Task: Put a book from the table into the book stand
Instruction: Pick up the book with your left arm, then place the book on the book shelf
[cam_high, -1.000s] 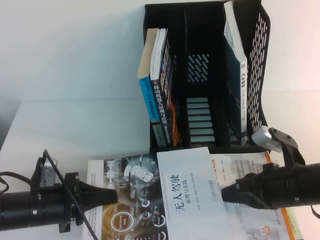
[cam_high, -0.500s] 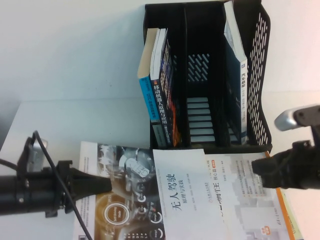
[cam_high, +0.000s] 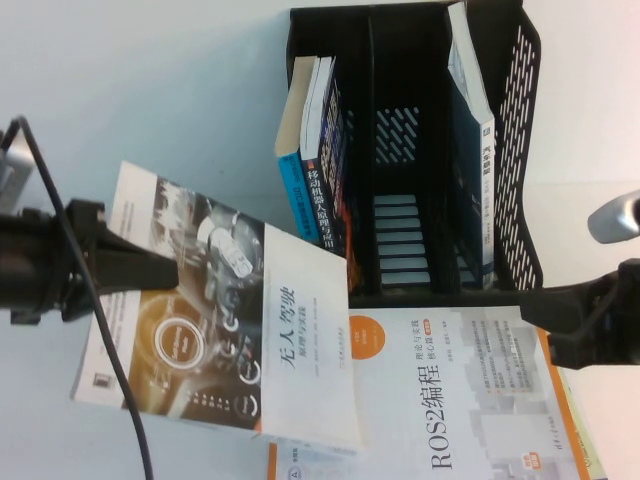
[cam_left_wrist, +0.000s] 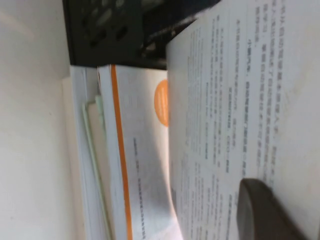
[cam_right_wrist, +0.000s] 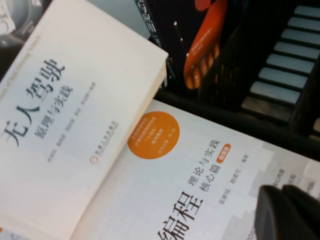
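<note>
The book stand (cam_high: 415, 150) stands upright at the far side of the white bench (cam_high: 150, 130), and I use it as the reference for all places.

The book (cam_high: 225, 320), with its white half and its dark grey-and-gold round artwork, is lifted off the bench and tilted, in front of the stand and toward its left side. One corner of the book comes near the bottom of the stand's left slot, but I cannot tell if it touches. The left pincer (cam_high: 165, 268) is well to the left of the stand and is closed on the book's left edge; in the left wrist view one dark finger (cam_left_wrist: 265, 210) lies flat on a printed page of the book (cam_left_wrist: 250, 90).

Directly in front of the stand, flat on top of other books, lies the white-and-orange ROS2 book (cam_high: 470, 400), partly under the lifted book. The right pincer (cam_high: 545, 305) hovers over the right part of this ROS2 book, in front of the stand's right slot; it holds nothing, and its fingers seem close together.

Inside the stand, the left slot holds leaning books, one of them a blue-spined book (cam_high: 300, 195). The right slot holds another upright book (cam_high: 478, 150). The middle slot shows only its slatted base.
</note>
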